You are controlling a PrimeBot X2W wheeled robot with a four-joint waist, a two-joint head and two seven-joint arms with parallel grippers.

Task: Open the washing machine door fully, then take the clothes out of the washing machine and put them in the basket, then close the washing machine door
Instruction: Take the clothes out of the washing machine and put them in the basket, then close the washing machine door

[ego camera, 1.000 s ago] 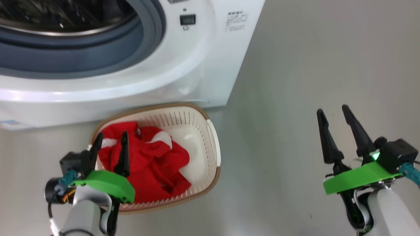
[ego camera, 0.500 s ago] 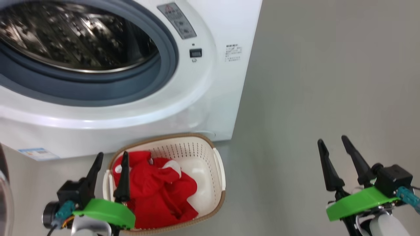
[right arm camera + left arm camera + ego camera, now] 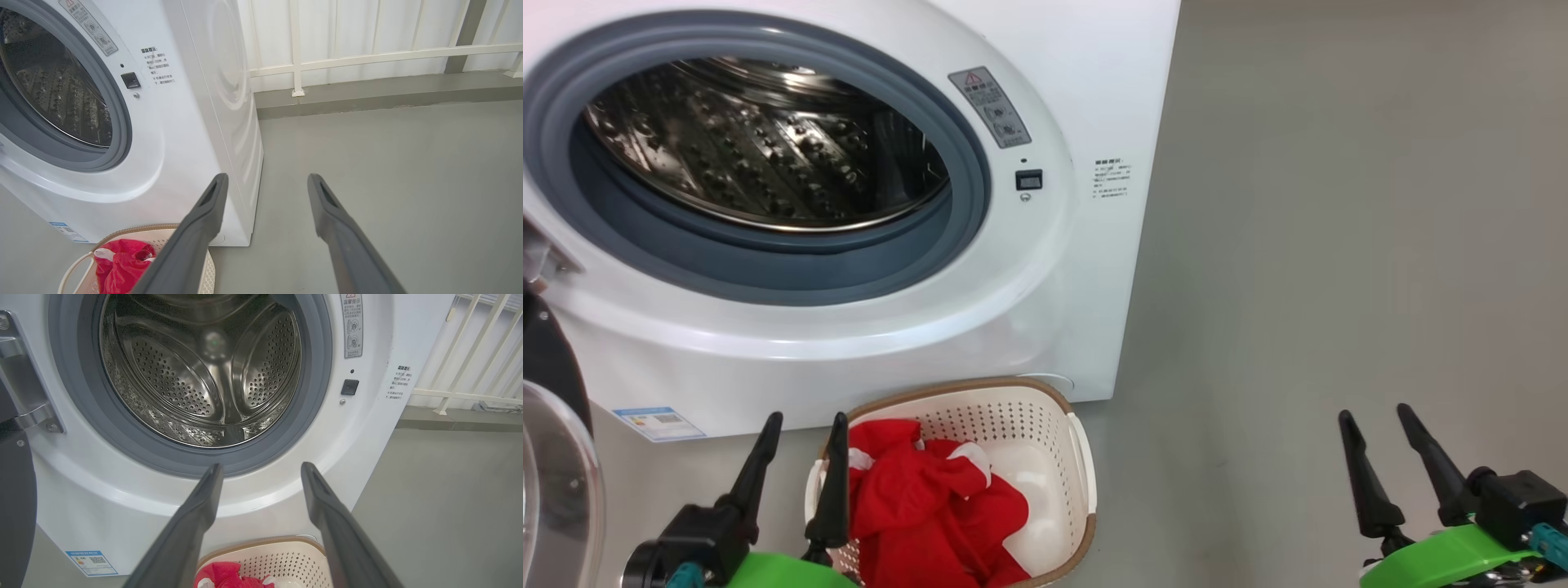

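The washing machine (image 3: 1045, 327) stands with its steel drum (image 3: 768, 155) showing bare, no clothes seen inside. The washing machine door (image 3: 551, 384) hangs swung out at the far left, black rim and glass bowl partly cut off. On the floor against the machine's front sits the basket (image 3: 1082, 457) holding the red clothes (image 3: 931, 506) with a bit of white. My left gripper (image 3: 807, 418) hovers open over the basket's left rim, pointing at the drum (image 3: 200, 375). My right gripper (image 3: 1374, 412) is open over bare floor, far right of the basket (image 3: 122, 228).
Grey floor (image 3: 1339, 245) stretches to the right of the machine. A white railing (image 3: 367, 55) and a low kerb (image 3: 388, 94) run along the back wall. The door hinge bracket (image 3: 24, 396) juts out at the drum's left side.
The head camera has tilted upward, so the drum now shows whole and the basket and grippers sit lower in the picture. Both grippers remain open and empty.
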